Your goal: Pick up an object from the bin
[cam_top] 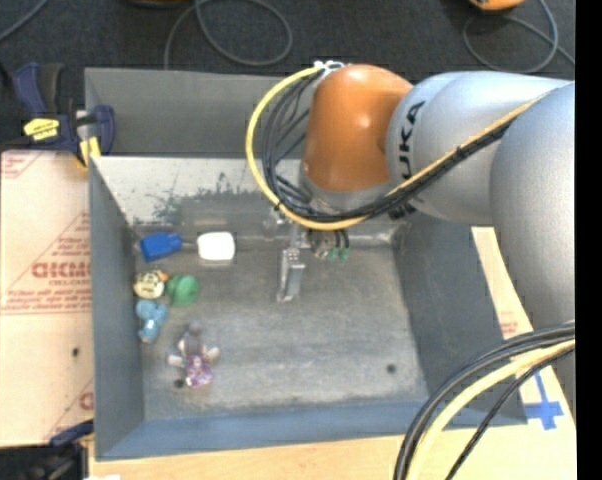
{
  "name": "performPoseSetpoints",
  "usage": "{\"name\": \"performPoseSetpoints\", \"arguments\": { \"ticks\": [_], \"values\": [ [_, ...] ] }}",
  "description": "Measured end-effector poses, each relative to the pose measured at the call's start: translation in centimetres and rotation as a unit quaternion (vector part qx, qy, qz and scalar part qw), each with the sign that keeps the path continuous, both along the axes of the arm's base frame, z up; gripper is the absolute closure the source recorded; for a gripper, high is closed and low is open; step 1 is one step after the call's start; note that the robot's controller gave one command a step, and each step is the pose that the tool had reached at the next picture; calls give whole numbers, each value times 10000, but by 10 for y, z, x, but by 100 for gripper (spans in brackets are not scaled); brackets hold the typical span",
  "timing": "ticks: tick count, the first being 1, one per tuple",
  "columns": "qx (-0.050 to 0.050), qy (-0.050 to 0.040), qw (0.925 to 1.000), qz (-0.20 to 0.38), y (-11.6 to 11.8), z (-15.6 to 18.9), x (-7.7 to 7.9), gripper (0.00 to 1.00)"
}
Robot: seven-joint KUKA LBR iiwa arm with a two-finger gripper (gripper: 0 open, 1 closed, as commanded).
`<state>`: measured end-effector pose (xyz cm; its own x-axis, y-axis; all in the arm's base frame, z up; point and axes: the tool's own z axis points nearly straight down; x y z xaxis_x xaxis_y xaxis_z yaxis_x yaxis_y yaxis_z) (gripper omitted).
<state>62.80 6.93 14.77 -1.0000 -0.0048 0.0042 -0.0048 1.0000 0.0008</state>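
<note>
Gripper [291, 276] low over bare floor of the bin [331, 348] near the back wall, can't tell if it's open or closed, nothing seen in it; nearest item is the white block [216, 247] view-left, then the blue block [159, 246], the green ball [184, 289] and a small toy cluster along the left wall.

A: Arm [491, 138]: silver-grey rounded casing, black KUKA lettering [409, 136].
B: Agreed. Glossy orange cover [346, 128] near its end, yellow and black cables [253, 153] looped round it. Gripper [289, 273] grey metal.
</note>
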Motion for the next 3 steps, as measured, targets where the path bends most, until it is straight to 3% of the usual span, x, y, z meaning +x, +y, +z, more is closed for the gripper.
{"name": "performPoseSetpoints", "arguments": {
  "ticks": [1,2,3],
  "values": [
    [3,-42,10000,-6,0,5,2,0],
    [-9,-72,9973,724,24,-27,-5,0],
    [0,-14,9796,2009,87,-33,-58,0]
  ]
}}
